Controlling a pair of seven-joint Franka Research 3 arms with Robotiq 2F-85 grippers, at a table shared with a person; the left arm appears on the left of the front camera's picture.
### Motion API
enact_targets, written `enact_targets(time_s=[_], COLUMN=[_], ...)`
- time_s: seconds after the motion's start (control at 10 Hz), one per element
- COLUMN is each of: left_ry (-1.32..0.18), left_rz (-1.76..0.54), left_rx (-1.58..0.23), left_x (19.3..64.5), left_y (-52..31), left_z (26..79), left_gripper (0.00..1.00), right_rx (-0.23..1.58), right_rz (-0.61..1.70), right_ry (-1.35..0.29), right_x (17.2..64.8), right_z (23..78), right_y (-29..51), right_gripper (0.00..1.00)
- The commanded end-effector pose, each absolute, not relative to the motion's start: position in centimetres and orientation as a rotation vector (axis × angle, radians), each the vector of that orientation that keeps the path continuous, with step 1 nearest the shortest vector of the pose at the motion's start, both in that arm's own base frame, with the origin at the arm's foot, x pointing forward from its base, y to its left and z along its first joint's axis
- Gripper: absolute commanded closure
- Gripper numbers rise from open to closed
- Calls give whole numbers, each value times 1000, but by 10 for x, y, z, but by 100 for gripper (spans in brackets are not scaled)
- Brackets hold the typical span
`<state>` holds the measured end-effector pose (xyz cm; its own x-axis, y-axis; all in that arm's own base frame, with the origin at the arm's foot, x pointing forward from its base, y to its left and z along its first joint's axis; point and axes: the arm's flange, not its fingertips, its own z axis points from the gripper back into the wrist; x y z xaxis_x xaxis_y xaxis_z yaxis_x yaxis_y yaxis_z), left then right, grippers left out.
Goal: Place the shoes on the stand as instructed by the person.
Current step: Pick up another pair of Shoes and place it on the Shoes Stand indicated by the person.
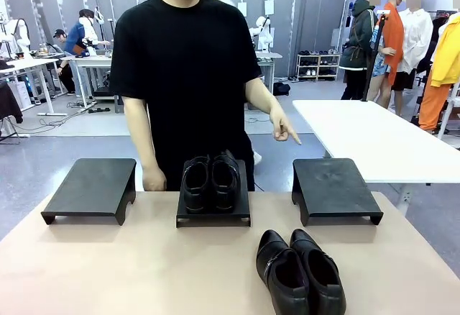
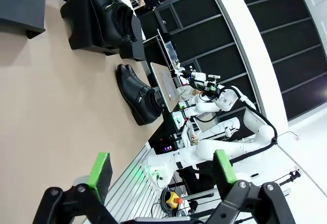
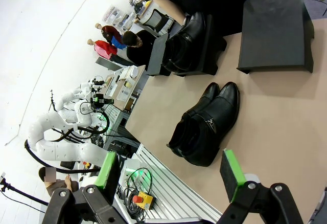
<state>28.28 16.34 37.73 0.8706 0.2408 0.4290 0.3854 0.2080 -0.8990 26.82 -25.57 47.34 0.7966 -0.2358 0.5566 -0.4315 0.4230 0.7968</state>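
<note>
Glossy black shoes, matte black stands, a beige table — the person wears plain black.

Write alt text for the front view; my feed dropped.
A person in a black T-shirt points a hand toward the right stand of three black stands. One pair of black dress shoes sits on the middle stand; the other pair lies on the table nearer the camera.

Brightness: bright, even overhead indoor light throughout.
Shadows: soft ones hug the glossy black leather shoes on the pale beige bench.
Glare: white sheen on shoe toes; washed-out white at 10 o'clock in the right wrist view.
Distortion: wrist views bow straight lines near edges.
Focus: front view crisp.
</note>
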Motion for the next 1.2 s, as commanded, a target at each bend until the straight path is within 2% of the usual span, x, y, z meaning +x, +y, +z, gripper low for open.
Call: enact_targets(time_s=[0.0, 0.7, 1.1], left_ry=[-561, -561, -561], left_rz=[-120, -120, -120], left_rx=[-1389, -1389, -1389], left_x=[282, 282, 282], left_y=[164, 164, 164], left_z=[381, 381, 381], left_gripper=[0, 0, 0], right_rx=[1153, 1151, 1003], right_rz=[146, 135, 176], right_ry=[-683, -675, -442], right_x=[266, 268, 286], right_z=[475, 473, 548], right_y=[-256, -256, -198], right_gripper=[0, 0, 0])
